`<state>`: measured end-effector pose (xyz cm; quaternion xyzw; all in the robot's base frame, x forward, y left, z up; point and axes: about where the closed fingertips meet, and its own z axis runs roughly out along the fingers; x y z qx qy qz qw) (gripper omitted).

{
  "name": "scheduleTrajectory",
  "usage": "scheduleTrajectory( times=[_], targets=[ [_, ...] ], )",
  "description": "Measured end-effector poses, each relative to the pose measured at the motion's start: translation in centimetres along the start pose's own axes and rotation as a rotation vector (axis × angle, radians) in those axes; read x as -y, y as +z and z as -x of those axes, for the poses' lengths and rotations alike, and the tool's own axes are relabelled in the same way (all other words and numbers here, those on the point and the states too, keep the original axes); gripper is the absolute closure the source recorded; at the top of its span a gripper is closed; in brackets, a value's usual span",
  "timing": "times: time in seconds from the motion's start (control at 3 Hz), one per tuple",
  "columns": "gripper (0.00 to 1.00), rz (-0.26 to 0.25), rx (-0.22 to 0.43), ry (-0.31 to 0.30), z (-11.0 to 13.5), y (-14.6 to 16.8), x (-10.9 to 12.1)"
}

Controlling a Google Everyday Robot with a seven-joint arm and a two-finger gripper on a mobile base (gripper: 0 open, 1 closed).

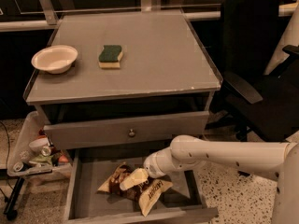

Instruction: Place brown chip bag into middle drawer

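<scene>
The brown chip bag (148, 193) lies crumpled on the floor of the open middle drawer (140, 216), near its centre and front. Its dark brown middle and pale yellow ends show. My white arm reaches in from the right, and my gripper (139, 177) is down inside the drawer, right on top of the bag. The wrist hides part of the bag.
The grey drawer front with a round knob (131, 133) is shut above the open drawer. A green-and-yellow sponge (110, 56) and a white bowl (54, 58) sit on the cabinet top. A black office chair (261, 78) stands at the right. A cluttered cart (32, 155) is at the left.
</scene>
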<state>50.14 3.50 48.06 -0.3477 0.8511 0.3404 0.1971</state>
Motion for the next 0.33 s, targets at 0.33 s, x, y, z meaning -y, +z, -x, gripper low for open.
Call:
scheduleTrajectory(
  times=[0.33],
  targets=[
    [0.0,0.0,0.0,0.0,0.0,0.0,0.0]
  ],
)
